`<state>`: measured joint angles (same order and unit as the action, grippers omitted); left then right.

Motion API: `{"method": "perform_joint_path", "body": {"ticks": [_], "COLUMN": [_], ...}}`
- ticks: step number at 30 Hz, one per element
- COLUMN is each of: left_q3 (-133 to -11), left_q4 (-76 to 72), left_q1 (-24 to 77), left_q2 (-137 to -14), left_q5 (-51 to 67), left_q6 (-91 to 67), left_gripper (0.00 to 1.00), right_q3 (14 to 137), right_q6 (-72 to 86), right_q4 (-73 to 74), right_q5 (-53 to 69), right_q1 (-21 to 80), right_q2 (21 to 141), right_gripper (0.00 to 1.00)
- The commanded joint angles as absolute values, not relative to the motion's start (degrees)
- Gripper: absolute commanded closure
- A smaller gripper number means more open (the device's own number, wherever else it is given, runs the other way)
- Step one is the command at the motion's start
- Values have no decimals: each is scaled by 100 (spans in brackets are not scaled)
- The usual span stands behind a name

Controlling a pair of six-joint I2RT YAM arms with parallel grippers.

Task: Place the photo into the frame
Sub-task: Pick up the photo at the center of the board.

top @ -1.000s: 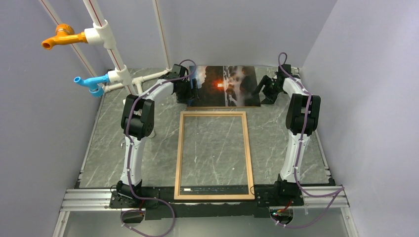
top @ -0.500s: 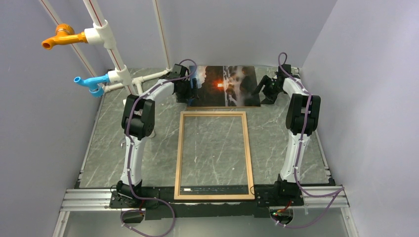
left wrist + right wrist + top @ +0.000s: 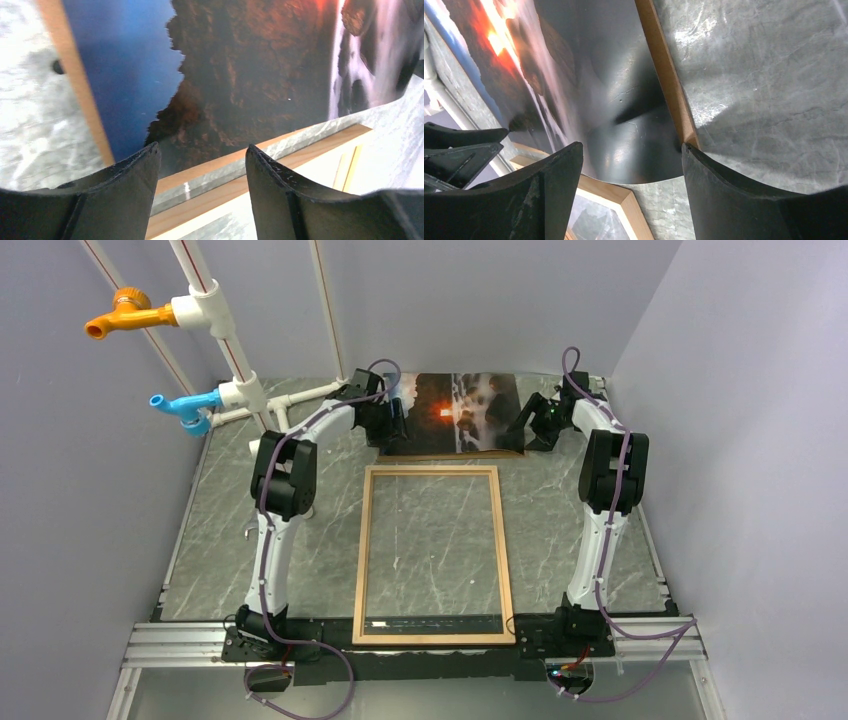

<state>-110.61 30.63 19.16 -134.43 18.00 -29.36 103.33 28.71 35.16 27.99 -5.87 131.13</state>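
Top: photo [image 3: 452,412] lies at the far end, beyond the frame [image 3: 361,550], between my left gripper [image 3: 392,418] and right gripper [image 3: 528,420]. Wrists: both jaws open, gripping nothing. Photo edge curls off the board [image 3: 664,75]. Uneven closing could crease it.

Bright even light, glare streaking the photo [image 3: 616,75]

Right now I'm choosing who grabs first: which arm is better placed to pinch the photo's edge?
Right, probably. The right gripper, open, straddles the photo where its edge bows up off the backing board. The left gripper, also open, faces an edge that seems to lie flat on the board.
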Motion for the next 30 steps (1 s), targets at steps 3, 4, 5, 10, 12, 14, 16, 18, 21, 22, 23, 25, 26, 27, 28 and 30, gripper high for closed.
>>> {"method": "perform_joint_path", "body": {"ticks": [3,4,5,10,12,14,16,18,21,22,23,25,26,27,28,30], "left_q3": [-11164,-11162,-11162,-11190,-11240,-11267,-11268,-11263,-11261,-11256,-11251,-11252,-11258,-11264,-11267,-11269], "left_q4": [2968,2973,2974,3045,3096,3121,3144,3166,3198,3194,3190,3195,3199,3205,3205,3208], "left_q1": [2108,2123,2133,2136,2136,2136,2135,2135,2136,2135,2133,2128,2134,2129,2127,2127], "left_q2": [-13682,-13691,-13705,-13754,-13770,-13782,-13775,-13772,-13773,-13765,-13766,-13774,-13768,-13772,-13766,-13764], "left_q5": [2339,2351,2349,2345,2329,2320,2306,2303,2292,2298,2299,2296,2300,2295,2298,2294], "left_q6": [-3057,-3062,-3067,-3034,-3007,-2990,-2967,-2941,-2914,-2915,-2917,-2905,-2901,-2900,-2900,-2885], "left_gripper": [33,33,34,34,34,34,34,34,34,34,34,34,34,34,34,34], "right_q3": [10067,10032,9997,9665,9427,9206,8972,8718,8272,8101,7981,7796,7719,7676,7662,7684], "right_q6": [2869,2898,2918,3061,3200,3384,3598,3934,4450,4586,4696,4838,4862,4875,4885,4939], "right_q4": [3440,3392,3321,2909,2591,2255,1863,1305,446,201,-24,-369,-486,-583,-672,-797], "right_q5": [3043,3072,3174,3612,3886,4132,4410,4792,5134,5189,5229,5214,5183,5151,5129,5172], "right_q1": [-521,-519,-514,-519,-532,-559,-592,-652,-765,-811,-852,-935,-974,-1012,-1034,-1063], "right_q2": [12859,12846,12804,12541,12393,12274,12179,12105,11946,11891,11806,11674,11613,11567,11544,11583], "right_gripper": [25,25,25,25,26,26,26,25,24,23,21,17,15,13,11,7]}}
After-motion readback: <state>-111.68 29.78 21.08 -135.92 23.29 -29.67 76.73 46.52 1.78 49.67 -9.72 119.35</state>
